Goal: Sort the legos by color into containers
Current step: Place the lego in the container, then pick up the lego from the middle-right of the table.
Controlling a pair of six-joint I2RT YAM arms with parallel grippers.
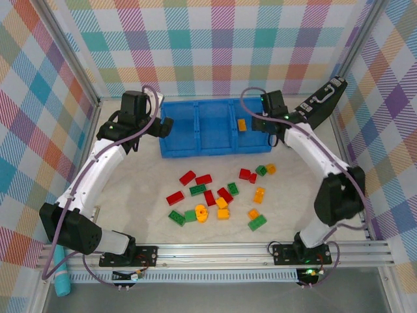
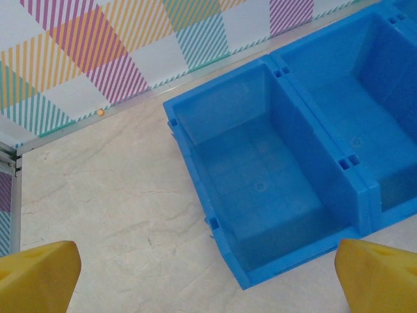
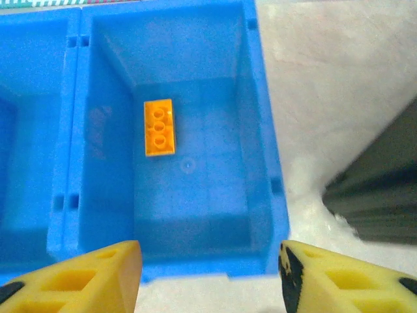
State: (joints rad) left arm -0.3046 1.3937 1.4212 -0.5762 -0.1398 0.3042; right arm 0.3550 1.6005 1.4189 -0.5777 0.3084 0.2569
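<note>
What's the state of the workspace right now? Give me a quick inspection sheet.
Surface: pale marbled table, nothing spilled.
Job's things: one orange brick in the blue bin's right compartment; other legos loose on the table before it.
Clutter: black case by the right arm; teal cylinder outside the frame.
Grippers: left gripper open at the bin's left end; right gripper open over the right compartment, empty.
Cables: purple cables along both arms, no snags seen.
Surroundings: plaid curtains, aluminium frame.
</note>
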